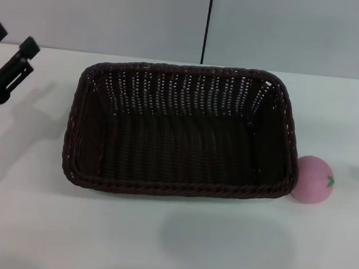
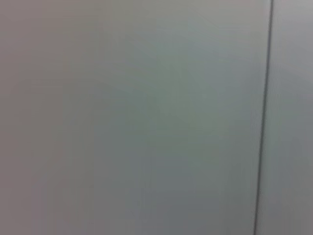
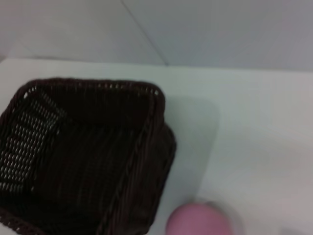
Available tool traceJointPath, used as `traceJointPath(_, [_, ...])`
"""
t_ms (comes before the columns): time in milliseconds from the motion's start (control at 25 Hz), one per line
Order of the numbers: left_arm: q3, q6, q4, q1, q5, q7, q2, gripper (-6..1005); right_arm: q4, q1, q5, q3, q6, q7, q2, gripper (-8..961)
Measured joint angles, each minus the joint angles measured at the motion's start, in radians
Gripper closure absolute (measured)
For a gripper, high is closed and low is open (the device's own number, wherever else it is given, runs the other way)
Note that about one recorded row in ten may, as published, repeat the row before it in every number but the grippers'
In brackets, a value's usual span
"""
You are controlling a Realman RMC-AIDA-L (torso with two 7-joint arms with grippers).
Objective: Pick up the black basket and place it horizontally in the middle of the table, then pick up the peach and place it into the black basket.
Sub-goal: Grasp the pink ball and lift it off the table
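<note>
The basket [image 1: 180, 131] sits longways in the middle of the table [image 1: 169, 241]. The peach [image 1: 313, 179] lies right next to its right end. It looks light, smooth and round, so pinch it across the middle. The left gripper [image 1: 11, 43], well left of the basket, is open and empty. The right gripper is not seen.

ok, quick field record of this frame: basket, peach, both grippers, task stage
black basket: upright, long side across, mid table, nothing in it
peach: on table, against the basket's right end, outside it
left gripper: open, raised at far left, clear of basket
right gripper: out of view; its wrist camera looks down on basket and peach
stage: basket placed, peach not yet picked
</note>
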Motion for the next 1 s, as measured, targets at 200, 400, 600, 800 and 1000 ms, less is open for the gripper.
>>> traceJointPath(200, [-0.014, 0.007, -0.043, 0.003, -0.008, -0.003, 0.001, 309, 0.128, 0.048, -0.042, -0.079, 0.074, 0.006, 0.009, 388])
traceJointPath(400, [-0.014, 0.009, -0.052, 0.001, -0.010, -0.003, 0.001, 309, 0.269, 0.079, -0.043, -0.174, 0.180, 0.006, 0.011, 391])
traceJointPath(600, [-0.014, 0.011, -0.056, -0.007, -0.012, -0.005, 0.002, 309, 0.354, 0.105, -0.048, -0.213, 0.260, 0.010, 0.011, 395])
traceJointPath(800, [-0.014, 0.009, -0.057, -0.015, -0.013, -0.005, 0.001, 310, 0.408, 0.118, -0.049, -0.217, 0.309, 0.013, 0.009, 398])
traceJointPath(1000, [-0.014, 0.006, -0.061, -0.022, -0.014, -0.004, 0.001, 311, 0.450, 0.134, -0.050, -0.226, 0.347, -0.001, 0.010, 402])
